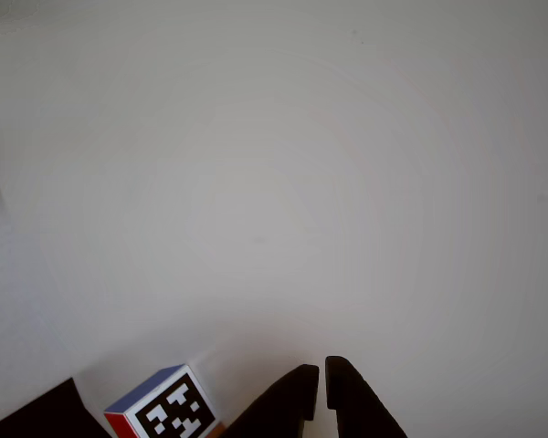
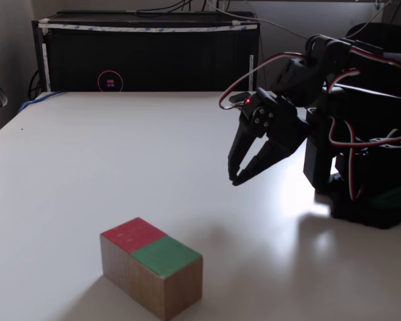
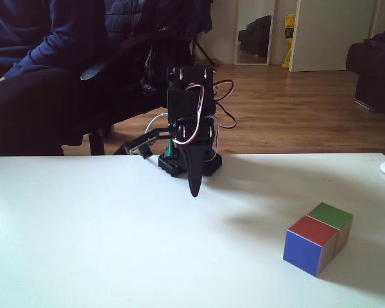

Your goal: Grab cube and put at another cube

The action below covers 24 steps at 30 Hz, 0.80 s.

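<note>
White table bears touching cubes; wooden floor behind; pincer aloft.

Two touching cubes, gripper apart

A plain white desk fills the foreground in both fixed views, with soft glare on its surface. At its far edge in a fixed view stands a black cabinet with cables on top. In a fixed view, a wooden floor stretches behind, with a mirror against the wall, a white door, a dark sofa, and a seated person in dark clothes.
</note>
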### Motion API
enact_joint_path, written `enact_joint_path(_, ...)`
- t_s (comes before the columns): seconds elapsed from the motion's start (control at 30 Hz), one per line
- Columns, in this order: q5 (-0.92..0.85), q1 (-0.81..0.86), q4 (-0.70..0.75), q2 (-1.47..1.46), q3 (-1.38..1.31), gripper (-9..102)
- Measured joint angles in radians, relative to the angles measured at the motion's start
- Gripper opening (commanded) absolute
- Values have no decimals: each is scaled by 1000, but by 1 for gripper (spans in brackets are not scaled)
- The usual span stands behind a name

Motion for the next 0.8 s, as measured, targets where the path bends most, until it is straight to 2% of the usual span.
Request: enact_joint_path(0.8, 14, -6, 0, 0, 0, 0)
